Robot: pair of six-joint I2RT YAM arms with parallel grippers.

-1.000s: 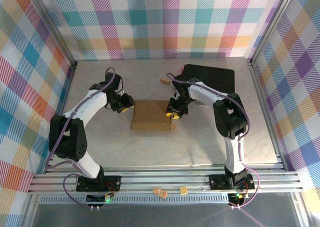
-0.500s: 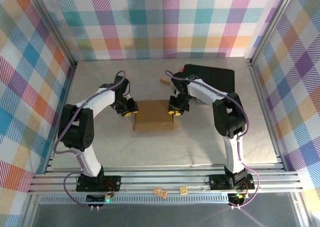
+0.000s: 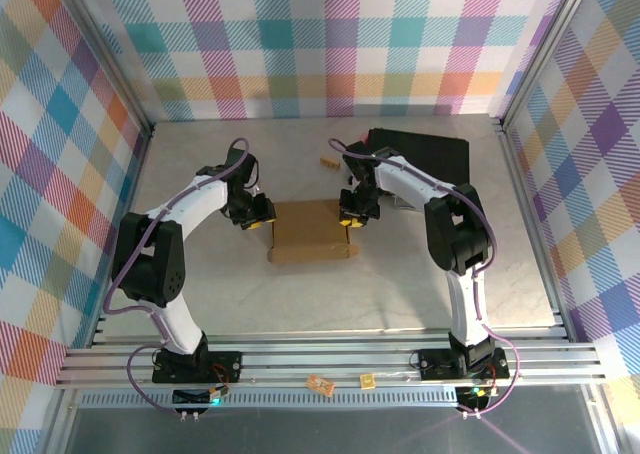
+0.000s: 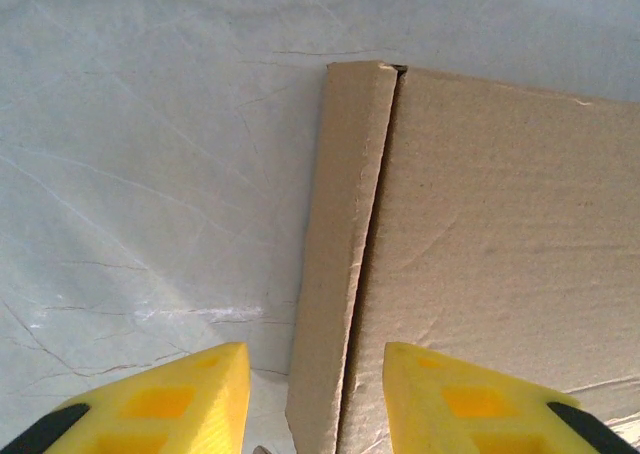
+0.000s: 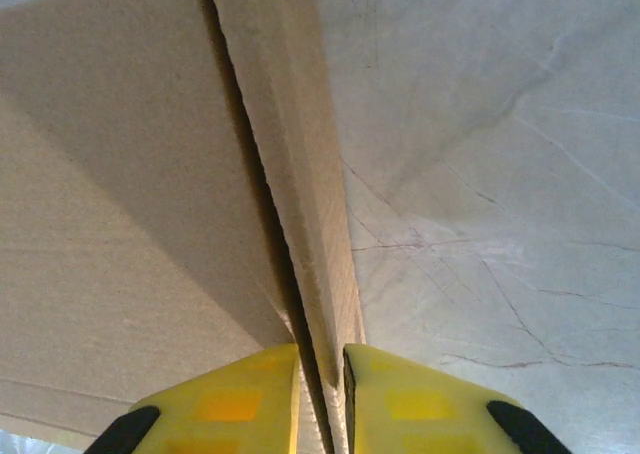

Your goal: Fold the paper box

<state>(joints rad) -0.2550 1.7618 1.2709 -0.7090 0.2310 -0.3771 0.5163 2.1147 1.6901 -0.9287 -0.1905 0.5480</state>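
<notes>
I am observing the paper box (image 3: 308, 232) lying near the centre of the table (image 3: 300, 299) in the overhead view, a shallow brown cardboard shape with one arm reaching in at each short end. The left gripper (image 3: 259, 215) is sitting at the box's left-of-frame edge. In the left wrist view its yellow fingers (image 4: 170, 406) are standing wide apart, open, with the box's narrow side flap (image 4: 335, 254) running up the frame between them. The right gripper (image 3: 349, 215) is working at the opposite edge. In the right wrist view its jaws are drawn almost together, pinching the upright edge wall (image 5: 300, 174) of the box. A black case (image 3: 425, 154) is lying toward the upper right of the overhead frame, apart from the box. A small brown scrap (image 3: 328, 161) is lying just left of the case.
</notes>
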